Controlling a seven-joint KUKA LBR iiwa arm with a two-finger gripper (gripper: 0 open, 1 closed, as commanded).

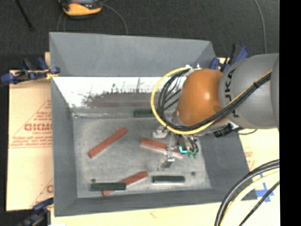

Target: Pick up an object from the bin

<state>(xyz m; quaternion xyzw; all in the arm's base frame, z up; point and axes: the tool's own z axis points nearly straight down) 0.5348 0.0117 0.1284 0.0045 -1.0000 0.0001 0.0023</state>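
Observation:
My gripper (167, 158) hangs low over the right middle of the bin floor, in view just in front of the arm's orange cover. A red-brown flat bar (151, 145) lies right beside it, its right end running under the gripper. A dark green bar (168, 178) lies just in front of the gripper, near the front wall. Whether the gripper touches the red-brown bar I cannot tell.
Another red-brown bar (107, 142) lies tilted at the left middle. A third one (132, 178) rests at the front, touching a dark green bar (108, 186). One more dark green bar (142, 112) lies against the back wall. The arm covers the bin's right side.

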